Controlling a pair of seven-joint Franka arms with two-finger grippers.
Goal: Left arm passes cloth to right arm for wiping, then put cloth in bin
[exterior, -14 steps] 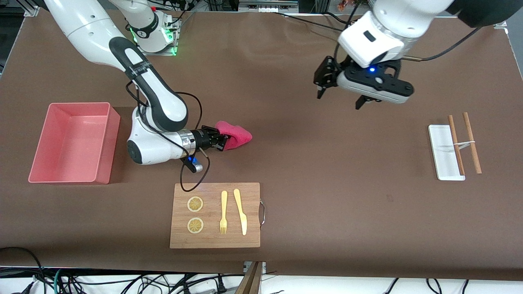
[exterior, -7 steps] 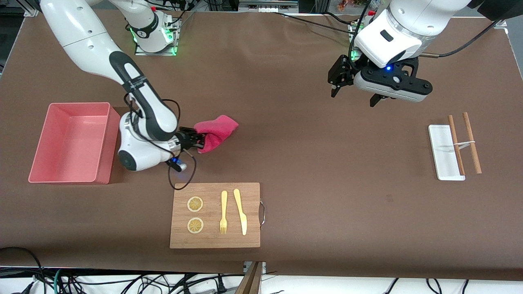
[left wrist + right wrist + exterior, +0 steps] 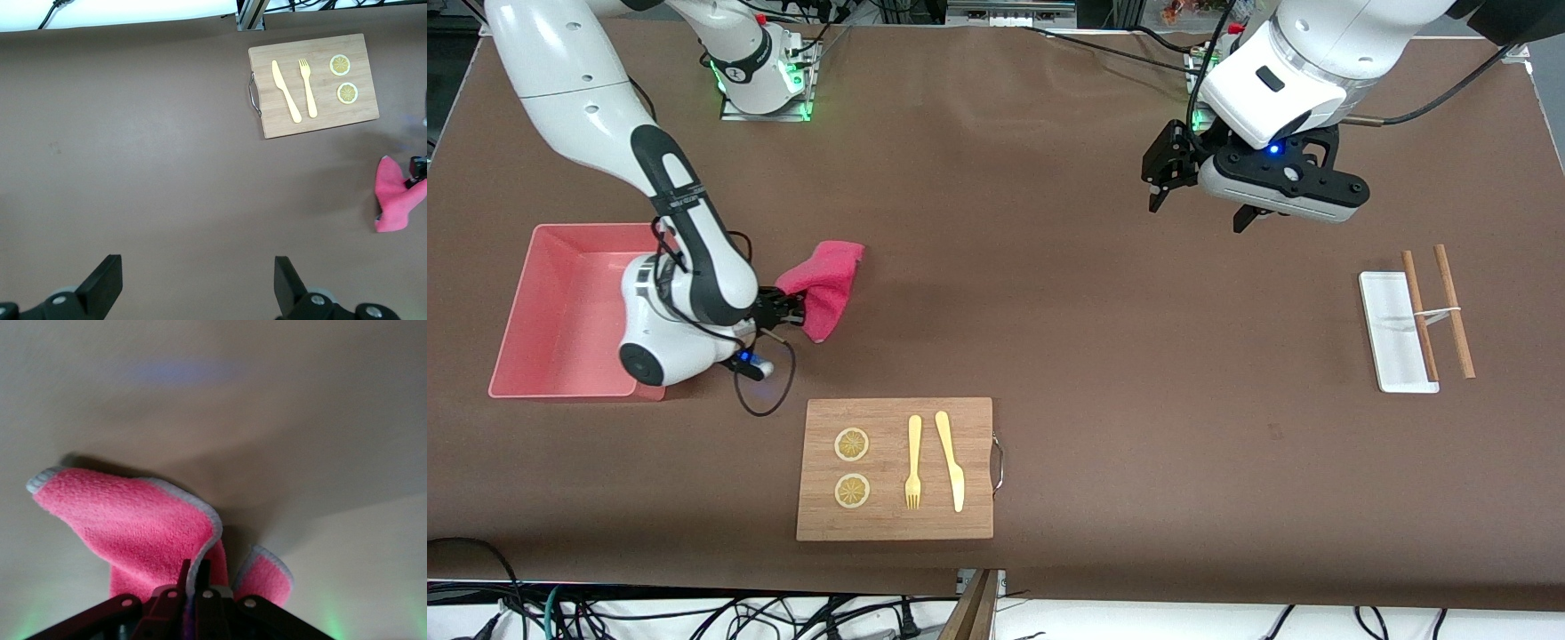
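The magenta-pink cloth (image 3: 823,276) hangs from my right gripper (image 3: 787,311), which is shut on its folded grey-edged hem. In the right wrist view the cloth (image 3: 127,520) droops over the brown table from the right gripper (image 3: 198,577). It is just beside the salmon-pink bin (image 3: 596,229), on the side toward the left arm's end. My left gripper (image 3: 1196,216) hovers open and empty over bare table near its base. The left wrist view shows the left gripper (image 3: 197,283) with jaws wide apart and the cloth (image 3: 393,203) far off.
A wooden cutting board (image 3: 894,524) with a fork, a knife and two lemon slices lies nearer the front camera than the cloth. A white tray (image 3: 1392,338) with two wooden chopsticks (image 3: 1449,311) sits toward the left arm's end.
My right arm has carried the cloth across the table toward the bin. The left gripper drew back toward its base and then stayed still, open.
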